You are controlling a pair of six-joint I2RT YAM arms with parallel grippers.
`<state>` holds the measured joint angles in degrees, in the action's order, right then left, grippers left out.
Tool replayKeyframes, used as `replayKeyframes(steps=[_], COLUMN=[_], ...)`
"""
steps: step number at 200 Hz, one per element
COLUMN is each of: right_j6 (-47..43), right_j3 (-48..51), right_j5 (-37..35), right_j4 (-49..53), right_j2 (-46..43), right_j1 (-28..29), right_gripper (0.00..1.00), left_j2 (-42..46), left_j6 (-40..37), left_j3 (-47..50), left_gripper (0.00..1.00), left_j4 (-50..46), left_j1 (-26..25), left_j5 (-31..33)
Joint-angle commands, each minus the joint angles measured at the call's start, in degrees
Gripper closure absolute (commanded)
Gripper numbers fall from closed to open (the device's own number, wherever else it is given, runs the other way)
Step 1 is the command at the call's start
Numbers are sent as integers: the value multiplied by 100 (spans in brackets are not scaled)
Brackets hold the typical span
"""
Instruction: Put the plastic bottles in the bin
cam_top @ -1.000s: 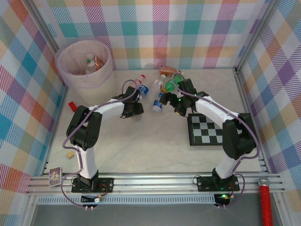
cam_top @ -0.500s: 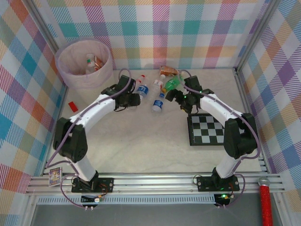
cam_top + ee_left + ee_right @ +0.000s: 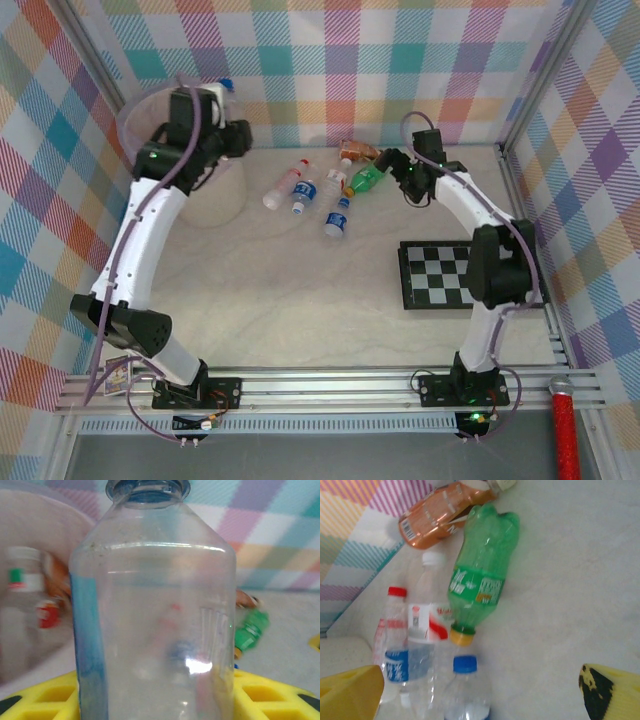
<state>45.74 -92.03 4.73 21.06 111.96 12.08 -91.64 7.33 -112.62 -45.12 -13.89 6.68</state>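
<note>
Nearest, the checkerboard (image 3: 440,275) lies by the right edge of the counter (image 3: 300,300); it plays no part.

Beyond it, toward the far edge at mid-width, loose plastic bottles lie flat and close together. Among them are a blue-capped bottle (image 3: 465,690), a red-capped bottle (image 3: 395,645), a red-and-white-labelled bottle (image 3: 427,625), the green bottle (image 3: 482,565) and a brown-wrapped bottle (image 3: 440,515). The right jaws stand wide apart above this group, holding nothing.

The bin (image 3: 222,172) stands in the far left corner, with a bottle or two showing inside. The left jaws are clamped on a clear blue-labelled bottle (image 3: 155,620), raised near the bin's right side.

Step in hand: release.
- Confirm that the whole bottle sits inside the rim line before parting the jaws. A drop close to the rim may bounce out.
- Part the jaws fully.
- Lift clear.
</note>
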Motion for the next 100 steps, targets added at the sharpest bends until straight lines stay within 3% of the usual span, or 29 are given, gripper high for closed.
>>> replayKeyframes(steps=[1,47,100], right_j6=[54,171,225], right_j3=[-650,-1612,-2333], right_j5=[46,315,368], right_j4=[16,337,619], right_j2=[599,1569,2342], right_j1=[-14,22,35], right_gripper=[0,0,0], left_j2=[-358,-1131,-2635], left_j6=[-188,4,104], left_j3=[-524,-1443,-3339], left_gripper=[48,48,48], left_j4=[-60,41,-1131], left_j1=[509,1387,2010], left_j5=[-21,-255,-666])
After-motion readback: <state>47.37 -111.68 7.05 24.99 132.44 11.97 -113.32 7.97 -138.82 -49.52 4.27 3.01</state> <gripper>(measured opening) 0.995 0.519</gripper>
